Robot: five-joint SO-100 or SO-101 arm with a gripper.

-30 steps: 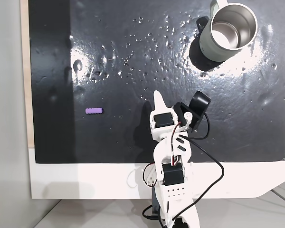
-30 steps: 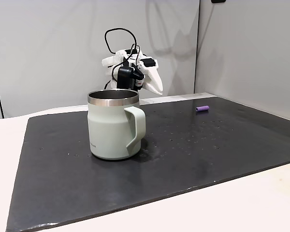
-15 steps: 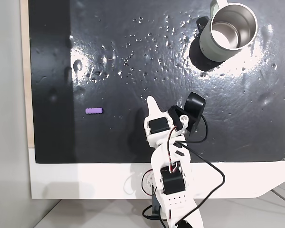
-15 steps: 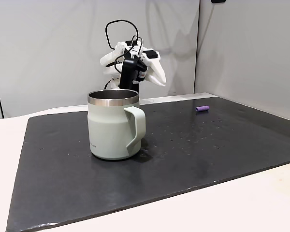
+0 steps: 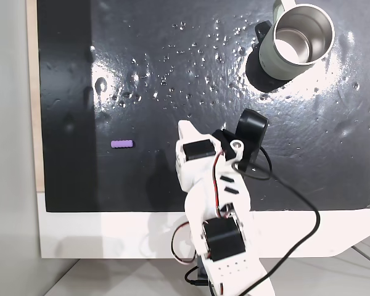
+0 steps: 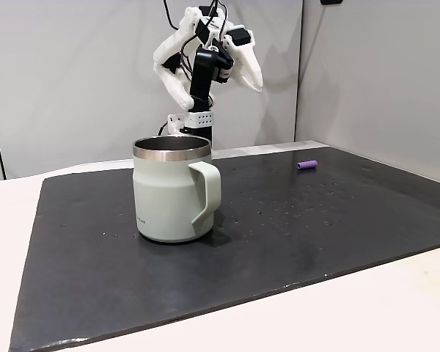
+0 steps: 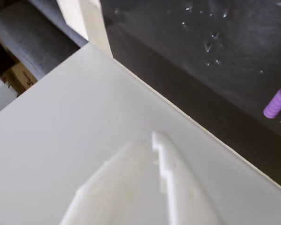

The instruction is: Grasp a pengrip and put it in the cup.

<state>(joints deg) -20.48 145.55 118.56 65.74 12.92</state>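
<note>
The gripper (image 6: 255, 79) hangs high with its fingers pressed together and nothing held, so it should spread wide and drop straight over the pengrip (image 5: 122, 144) lying on the dark mat (image 5: 172, 74), well apart from the cup (image 5: 296, 42).

So the cup (image 5: 296, 42) is my landmark here, standing upright on the mat (image 5: 172, 74) that covers most of the table (image 5: 111, 237). In the top-down fixed view the pengrip (image 5: 121, 144) lies flat on the mat, well apart from the cup, down and far to its left. The gripper (image 5: 186, 128) hangs in the air between them, higher than the cup, with the arm's base beyond the mat's near edge.
</note>
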